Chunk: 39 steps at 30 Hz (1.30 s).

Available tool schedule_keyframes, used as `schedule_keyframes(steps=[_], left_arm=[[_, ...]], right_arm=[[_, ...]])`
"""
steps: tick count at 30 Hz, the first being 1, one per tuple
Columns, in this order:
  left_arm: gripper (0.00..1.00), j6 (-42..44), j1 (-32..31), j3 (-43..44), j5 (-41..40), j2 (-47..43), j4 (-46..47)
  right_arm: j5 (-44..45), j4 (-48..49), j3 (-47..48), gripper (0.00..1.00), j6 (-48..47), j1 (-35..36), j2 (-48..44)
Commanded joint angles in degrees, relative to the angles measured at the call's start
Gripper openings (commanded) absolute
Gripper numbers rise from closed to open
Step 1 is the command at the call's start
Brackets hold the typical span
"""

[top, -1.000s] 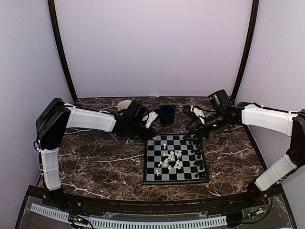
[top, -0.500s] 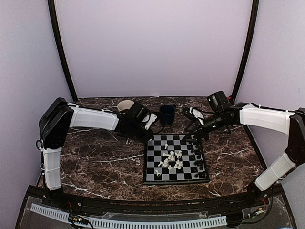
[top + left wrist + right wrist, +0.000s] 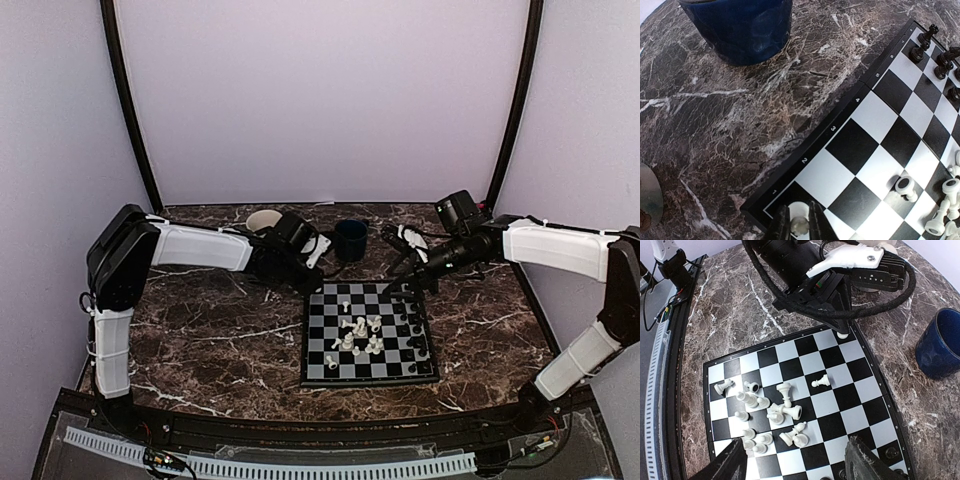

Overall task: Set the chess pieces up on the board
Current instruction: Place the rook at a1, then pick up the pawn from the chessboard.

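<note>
The board (image 3: 322, 366) lies right of centre on the marble table. Several white pieces (image 3: 358, 335) lie jumbled in its middle, and black pieces (image 3: 412, 318) stand along its right edge. My left gripper (image 3: 308, 284) is at the board's far left corner. In the left wrist view it (image 3: 799, 222) is shut on a small white piece (image 3: 800, 227) just over the corner square by the "1" mark. The right wrist view shows that piece (image 3: 842, 334) at the corner. My right gripper (image 3: 795, 442) is open and empty above the board's far right part (image 3: 403, 288).
A dark blue mug (image 3: 350, 238) stands just behind the board and also shows in the left wrist view (image 3: 740, 25). A beige bowl (image 3: 263, 219) sits behind the left arm. A curved purple wall encloses the table's back and sides.
The left arm has shifted slightly to the right, keeping its gripper at the board's far left corner. The right arm has barely moved.
</note>
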Motion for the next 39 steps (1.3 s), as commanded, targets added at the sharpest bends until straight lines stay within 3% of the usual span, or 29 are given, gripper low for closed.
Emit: schedule_keyframes(steps=[1,10,18,19,20,21,28,34,37,39], left_arm=[[0.17,-0.6,0.3,1.0,0.0,0.4,-2.5],[0.3,-0.6,0.3,2.1,-0.8,-0.1,-4.3],[0.47,0.1,-0.1,-0.4,0.1,-7.9,-4.2],[0.75,0.2,-0.2,-1.7,0.9,-9.7,-3.8],[0.96,0.1,-0.2,-3.0,1.5,-11.7,-2.8],[0.98,-0.2,-0.2,-4.1,1.6,-13.5,-1.9],[0.99,-0.1,-0.3,-0.9,-6.3,-16.8,-7.7],[0.99,2.2,-0.4,-7.3,-4.8,-22.2,6.0],[0.99,1.7,-0.7,-5.5,-8.4,-22.5,8.1],[0.99,2.4,-0.8,-1.3,-11.9,-20.2,6.1]], right_arm=[[-1.2,-0.3,0.8,0.68,-0.6,-0.3,0.7],[-1.6,-0.8,1.2,0.68,-0.8,-0.2,1.1],[-1.3,-2.0,2.2,0.68,-0.6,-0.3,0.1],[-0.4,-3.0,2.9,0.79,-0.6,-0.3,-0.2],[0.9,-3.3,3.6,0.99,-0.2,-0.3,-0.6],[2.1,-3.6,4.4,0.98,0.4,-0.3,-1.2],[10.6,-6.5,10.0,0.98,-0.5,-0.2,-4.7],[12.1,-7.8,8.2,0.98,-3.7,-0.7,-8.2],[12.4,-8.2,8.3,0.98,-2.7,-0.9,-9.9],[18.3,-5.9,8.2,0.98,0.2,-0.9,-11.4]])
